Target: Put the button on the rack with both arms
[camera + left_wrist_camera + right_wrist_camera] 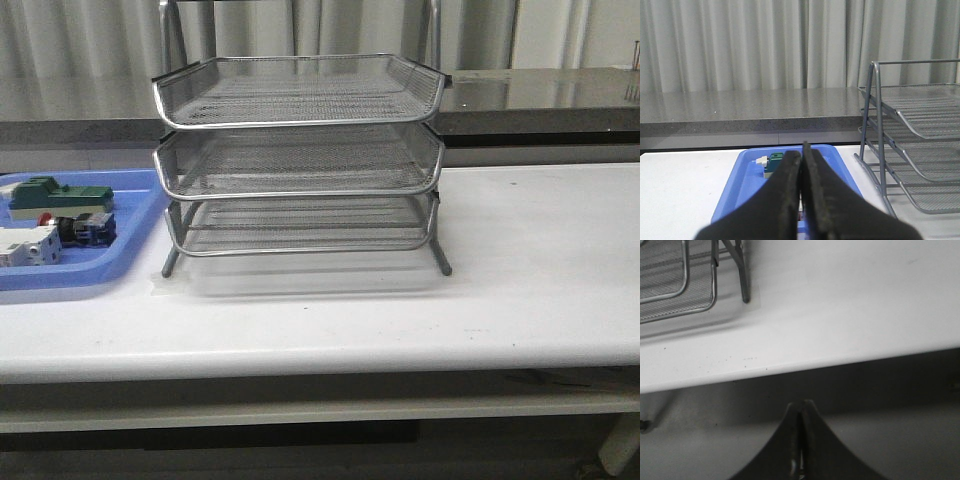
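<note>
While lying in blue tray (125, 250) at rack's (300, 150) 9 o'clock, button (75, 228) looks light, rigid, smooth; grip across black body. Left gripper (802, 150), right gripper (801, 407): jaws closed, empty.

The rack (300, 150) is made of silver wire mesh. Its rims are shiny metal, and its thin legs are metal too. The bench (540, 270) has a smooth white top with a soft shine and a few small dark specks. The tray (135, 215) is blue plastic, smooth and a little shiny. The button (75, 228) looks like plastic, with a red cap and a dark body. The left gripper (801, 165) has black fingers (785, 190) that look matt and a bit rough. The curtain (740, 45) is pale cloth that hangs in folds. The ledge (740, 107) looks like grey speckled stone, polished and shiny.
</note>
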Controlling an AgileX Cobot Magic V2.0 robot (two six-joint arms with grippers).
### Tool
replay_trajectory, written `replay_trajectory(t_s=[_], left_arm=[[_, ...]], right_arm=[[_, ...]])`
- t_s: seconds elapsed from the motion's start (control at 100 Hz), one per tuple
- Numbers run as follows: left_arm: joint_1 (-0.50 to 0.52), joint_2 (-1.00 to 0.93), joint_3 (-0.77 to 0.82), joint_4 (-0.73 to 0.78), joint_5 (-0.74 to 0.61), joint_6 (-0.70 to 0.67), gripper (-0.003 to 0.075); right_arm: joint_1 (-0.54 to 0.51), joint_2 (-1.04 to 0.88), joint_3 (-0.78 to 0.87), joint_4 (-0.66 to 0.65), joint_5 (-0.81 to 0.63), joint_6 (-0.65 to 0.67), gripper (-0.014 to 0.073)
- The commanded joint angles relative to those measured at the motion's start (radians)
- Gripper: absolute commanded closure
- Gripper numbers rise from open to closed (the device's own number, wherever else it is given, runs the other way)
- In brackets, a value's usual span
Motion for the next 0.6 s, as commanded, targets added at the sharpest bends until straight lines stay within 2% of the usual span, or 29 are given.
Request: replay_trajectory(t_s=[0.0, 0.21, 0.28, 0.39, 0.55, 0.59], left_arm=[[-0.006, -0.034, 0.045, -0.006, -0.082, -0.010, 0.0716], [-0.006, -0.034, 0.045, -0.006, -0.082, -0.010, 0.0716], [-0.006, -0.034, 0.045, -0.006, -0.082, -0.010, 0.0716], [-0.006, -0.034, 0.045, -0.006, -0.082, -0.010, 0.0716], [-0.006, -0.034, 0.045, -0.006, -0.082, -0.010, 0.0716], [-0.006, -0.034, 0.045, -0.006, -0.082, -0.010, 0.0716]], right_arm=[[-0.008, 0.028, -0.035, 0.036, -0.059, -0.002, 0.0662], [-0.008, 0.057, -0.035, 0.086, -0.123, -0.003, 0.0655], [-0.008, 0.057, -0.035, 0.100, -0.126, -0.003, 0.0620], [-0.008, 0.057, -0.035, 0.110, -0.117, -0.004, 0.0498], [-0.008, 0.057, -0.035, 0.133, -0.129, -0.005, 0.0225], [-0.008, 0.057, -0.035, 0.146, -0.135, -0.005, 0.0183]])
